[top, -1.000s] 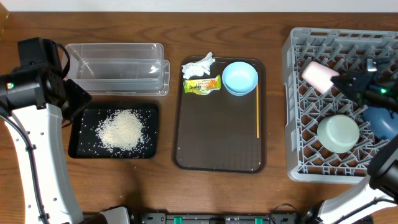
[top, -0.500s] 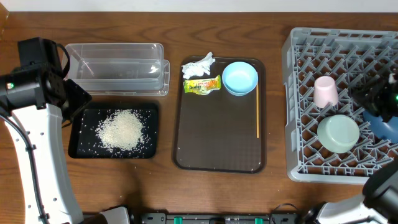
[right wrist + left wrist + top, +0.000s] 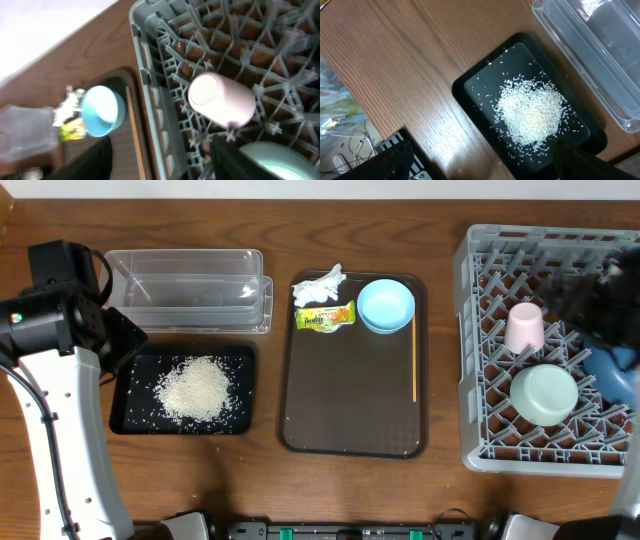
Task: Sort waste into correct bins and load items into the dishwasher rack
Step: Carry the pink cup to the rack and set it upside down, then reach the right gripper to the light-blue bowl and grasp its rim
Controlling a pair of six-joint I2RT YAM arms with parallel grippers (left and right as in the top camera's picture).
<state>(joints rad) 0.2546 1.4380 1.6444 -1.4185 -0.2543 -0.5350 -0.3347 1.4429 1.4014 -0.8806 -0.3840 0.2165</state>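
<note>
The pink cup (image 3: 525,328) (image 3: 221,99) rests among the pegs of the grey dishwasher rack (image 3: 478,448), free of any grip. Beside it lie the mint-green bowl (image 3: 545,394) and the dark blue bowl (image 3: 618,376), which my blurred right arm (image 3: 598,302) partly hides. My right gripper (image 3: 160,161) hangs open above the rack, holding nothing. The light blue bowl (image 3: 386,305), the tissue (image 3: 318,286) and the wrapper (image 3: 326,316) sit on the brown tray (image 3: 350,420). Rice (image 3: 199,388) (image 3: 532,110) is heaped in the black tray (image 3: 128,420). My left gripper (image 3: 480,170) is open above the black tray's left edge.
The clear tub (image 3: 190,288) stands behind the black tray with no waste visible in it. A thin wooden stick (image 3: 414,360) lies along the brown tray's right side. My left arm (image 3: 60,315) stands at the table's left edge.
My right gripper has opened and let go of the pink cup, which now sits in the rack. The gripper has drawn back to the right. The left arm has not moved.
</note>
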